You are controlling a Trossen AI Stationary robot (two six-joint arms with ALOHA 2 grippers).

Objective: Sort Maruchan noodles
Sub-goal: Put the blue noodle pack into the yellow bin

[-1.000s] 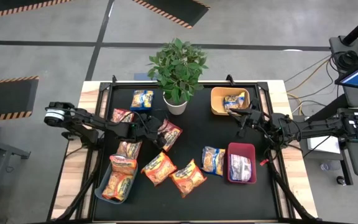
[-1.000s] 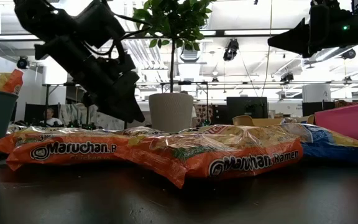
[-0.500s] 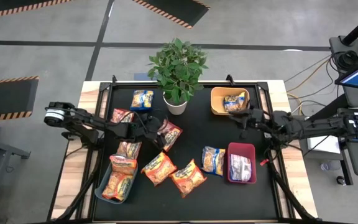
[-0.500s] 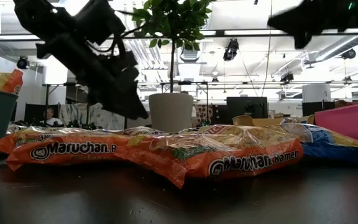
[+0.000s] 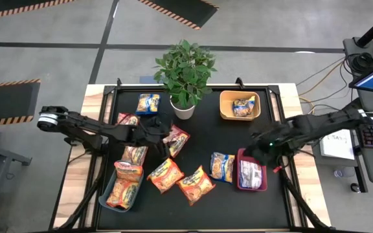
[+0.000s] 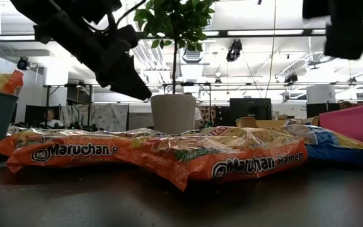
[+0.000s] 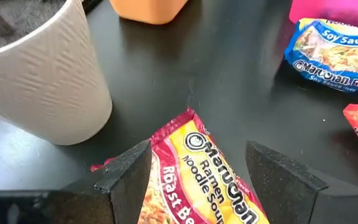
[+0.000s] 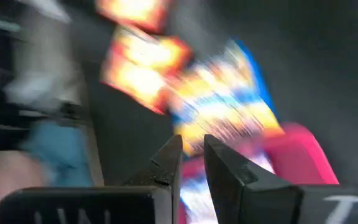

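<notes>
Our left gripper (image 7: 197,171) hangs wide open over the red roast-beef packet (image 7: 194,174) by the plant pot (image 7: 39,68). We risk pinching only crinkly wrapper and dropping it. Our right gripper (image 8: 190,163) is nearly closed and empty above the red bin (image 5: 251,169).

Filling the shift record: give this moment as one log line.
left gripper: open, over red-and-yellow Maruchan roast-beef ramen packet | right gripper: nearly shut, empty, above pink plastic bin | orange bin: one packet

Noodle packets (image 5: 165,175): eleven in sight
Bins (image 5: 239,105): three
Potted plant (image 5: 184,72): one
Arms (image 5: 96,129): two
</notes>
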